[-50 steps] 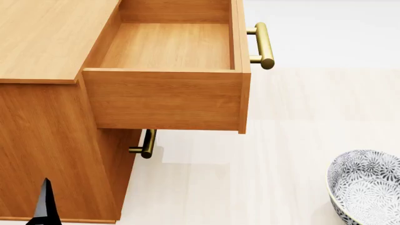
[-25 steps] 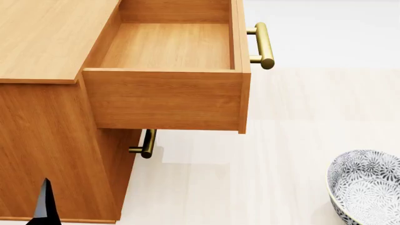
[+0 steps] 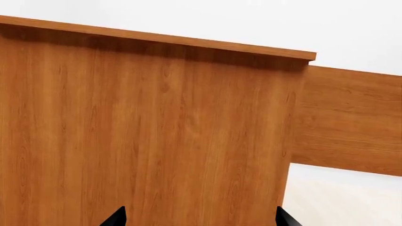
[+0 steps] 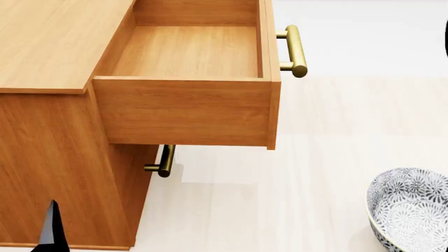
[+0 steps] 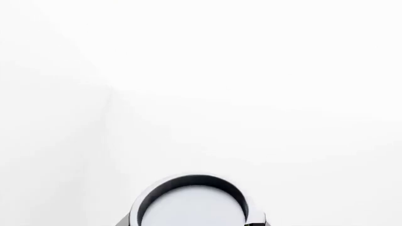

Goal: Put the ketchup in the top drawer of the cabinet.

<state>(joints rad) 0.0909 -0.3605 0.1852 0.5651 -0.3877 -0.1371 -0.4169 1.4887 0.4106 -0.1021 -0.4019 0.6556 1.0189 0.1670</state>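
Observation:
The ketchup [image 5: 191, 207] shows only as a round silver-grey lid in the right wrist view, filling the gap between the jaws of my right gripper [image 5: 188, 223], against blank white. A dark sliver of the right arm [image 4: 446, 39] sits at the head view's right edge, beyond the drawer's front. The top drawer [image 4: 189, 52] is pulled out of the cabinet [image 4: 56, 42], with nothing in it. My left gripper [image 3: 201, 219] is open, its fingers wide apart, facing the cabinet's side panel [image 3: 157, 132]. One of its fingers [image 4: 50, 231] pokes up low at the left.
The drawer's brass handle [image 4: 294, 50] points right. A lower drawer's brass handle [image 4: 164, 160] sits under the open drawer. A grey-white patterned bowl [image 4: 413, 210] stands on the pale floor at the lower right. The open drawer's side [image 3: 351, 122] also shows past the cabinet.
A dark sliver of the right arm has come into the head view at its right edge. Cabinet, drawer, bowl and left finger look the same.

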